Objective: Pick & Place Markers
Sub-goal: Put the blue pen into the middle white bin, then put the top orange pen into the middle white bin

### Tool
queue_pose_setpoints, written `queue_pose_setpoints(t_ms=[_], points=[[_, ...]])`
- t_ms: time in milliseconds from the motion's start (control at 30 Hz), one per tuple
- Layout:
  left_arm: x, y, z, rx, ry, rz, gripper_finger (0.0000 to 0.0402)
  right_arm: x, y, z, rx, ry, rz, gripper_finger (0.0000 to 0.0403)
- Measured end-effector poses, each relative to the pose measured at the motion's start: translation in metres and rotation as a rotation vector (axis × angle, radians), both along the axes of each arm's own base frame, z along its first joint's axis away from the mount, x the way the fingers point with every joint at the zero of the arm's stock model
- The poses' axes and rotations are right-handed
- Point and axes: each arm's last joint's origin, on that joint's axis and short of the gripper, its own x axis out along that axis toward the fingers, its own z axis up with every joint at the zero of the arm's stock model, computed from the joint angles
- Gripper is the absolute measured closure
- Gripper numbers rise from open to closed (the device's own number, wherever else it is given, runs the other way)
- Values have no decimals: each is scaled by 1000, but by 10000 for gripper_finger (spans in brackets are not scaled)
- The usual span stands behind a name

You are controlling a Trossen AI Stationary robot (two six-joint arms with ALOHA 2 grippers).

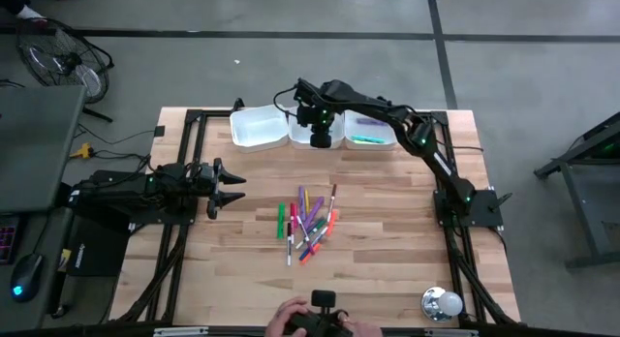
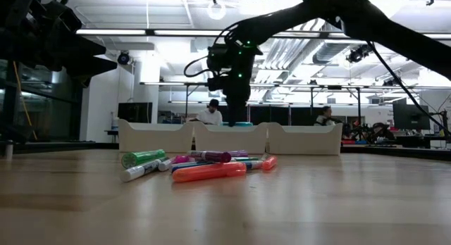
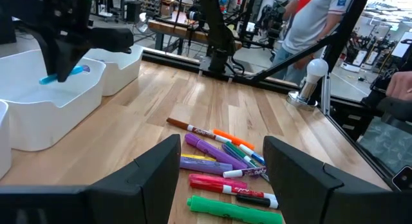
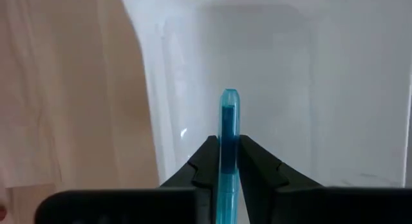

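The right gripper [image 4: 228,161] is pinching a blue marker [image 4: 228,130] right over the middle white tray [image 4: 283,69], left gripper [image 3: 222,163] spread wide and idle, so an early off-center release could bounce it over the rim.

No legible text, labels or numbers anywhere.

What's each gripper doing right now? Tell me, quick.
Left gripper: open, empty, parked at the table's left side, facing the marker pile.
Right gripper: shut on a blue marker, over the middle white tray.
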Motion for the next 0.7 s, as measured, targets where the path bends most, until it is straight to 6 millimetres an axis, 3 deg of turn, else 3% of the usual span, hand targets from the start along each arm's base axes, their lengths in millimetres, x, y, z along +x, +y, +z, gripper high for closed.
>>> queue_pose_setpoints(t_ms=[700], points=[[0,0,0,0,0,0,182,-1,6,4,1,21,-84,338]])
